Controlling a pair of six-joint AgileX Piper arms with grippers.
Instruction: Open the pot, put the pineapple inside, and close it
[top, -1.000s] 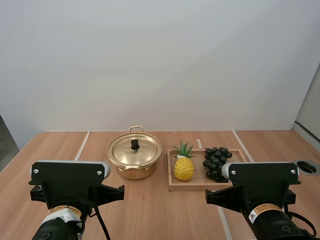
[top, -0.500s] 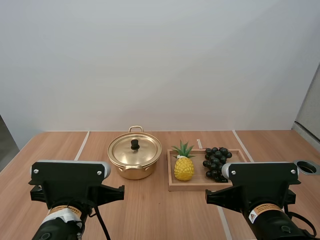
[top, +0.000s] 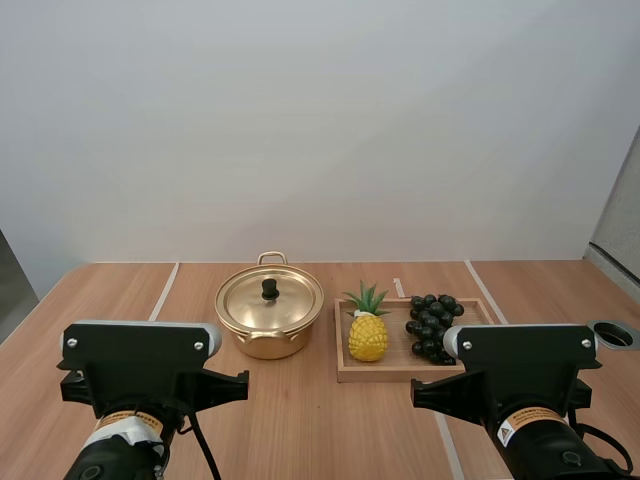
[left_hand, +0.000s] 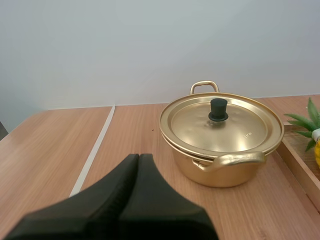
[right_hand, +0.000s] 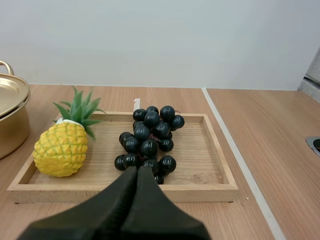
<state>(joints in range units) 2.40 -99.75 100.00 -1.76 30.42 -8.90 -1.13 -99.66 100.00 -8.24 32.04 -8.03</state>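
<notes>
A gold pot (top: 268, 322) stands mid-table with its lid (top: 270, 298) on, a black knob (top: 269, 289) at the centre. The same pot (left_hand: 220, 142) sits ahead of my left gripper (left_hand: 138, 158), whose fingers lie together, shut on nothing. A yellow pineapple (top: 367, 333) with green leaves lies at the left end of a wooden tray (top: 345, 372). My right gripper (right_hand: 137, 170) is shut too, just short of the tray (right_hand: 120, 191), with the pineapple (right_hand: 61, 148) off to its left.
A bunch of dark grapes (top: 431, 324) lies in the tray right of the pineapple, straight ahead of my right gripper as grapes (right_hand: 148, 140). Pale strips run across the wooden table (top: 300, 420). A round dark fitting (top: 617, 334) sits at the table's right edge.
</notes>
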